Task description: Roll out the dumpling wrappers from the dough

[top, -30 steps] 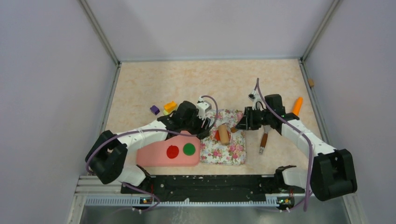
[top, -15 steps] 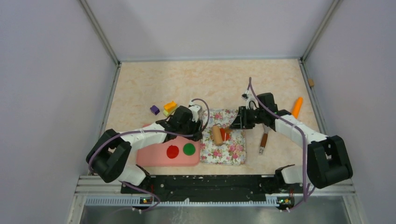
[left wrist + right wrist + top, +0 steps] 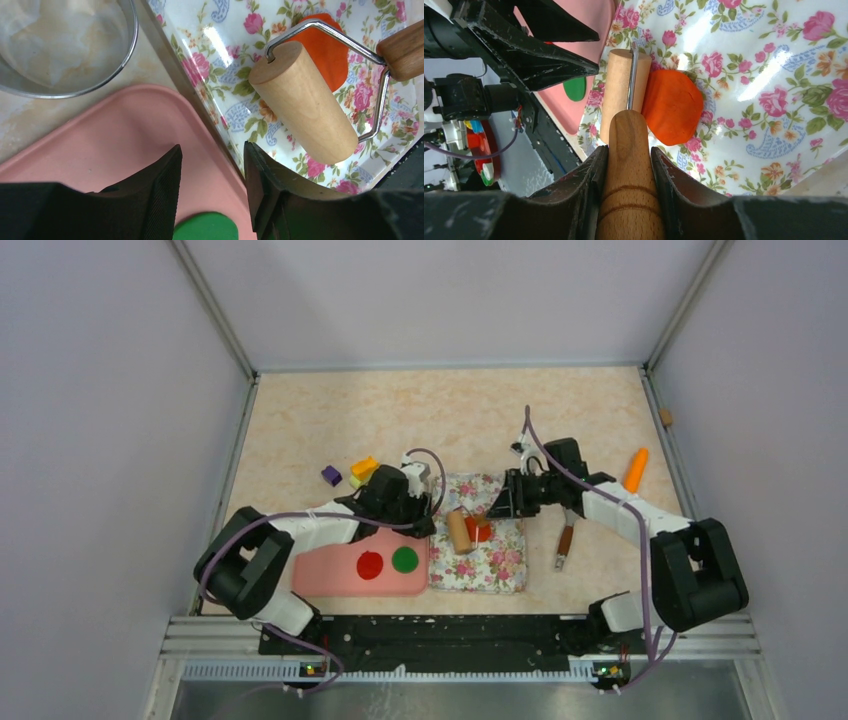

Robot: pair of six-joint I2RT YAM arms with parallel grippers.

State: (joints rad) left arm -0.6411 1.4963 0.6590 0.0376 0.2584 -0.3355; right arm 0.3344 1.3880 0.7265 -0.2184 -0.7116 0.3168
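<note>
Nearest the arm bases lay a flat pink plastic tray (image 3: 320, 580) carrying two finished dumpling wrappers: a round red clay disc (image 3: 370, 565) and, at its 3 o'clock, a round green clay disc (image 3: 404, 559). Just beside the tray, again at 3 o'clock, sat a rectangular flower-patterned plate (image 3: 500, 570). A brown-handled tool (image 3: 565, 540) lay on the table beyond the plate's 3 o'clock edge.

The dough (image 3: 480, 530), a flattish orange-red clay blob, lay on the plate's far half. It touched the 3 o'clock side of the roller of a pale wooden rolling pin (image 3: 459, 531) (the roller stood next to the blob, not on it). The right gripper (image 3: 630, 155) was clamped on the pin's handle. The left gripper (image 3: 212, 165) hung over the pink tray's far edge, jaws apart with nothing between them. A shiny metal ring cutter (image 3: 131, 45) stood close by.

Farther off were a small purple block (image 3: 331, 475) and a yellow-and-orange block cluster (image 3: 364, 470) at 11 o'clock. A long orange carrot-shaped stick (image 3: 637, 468) lay at 2 o'clock.

The likeliest trouble seemed twofold. With nothing steadying the plate, a push from the pin could slide it against the tray. The soft clay could also cling to the roller and lift off rather than flatten. A stroke towards 9 o'clock might also bring the roller into the left gripper.

No brand, label or lettering could be read anywhere.
</note>
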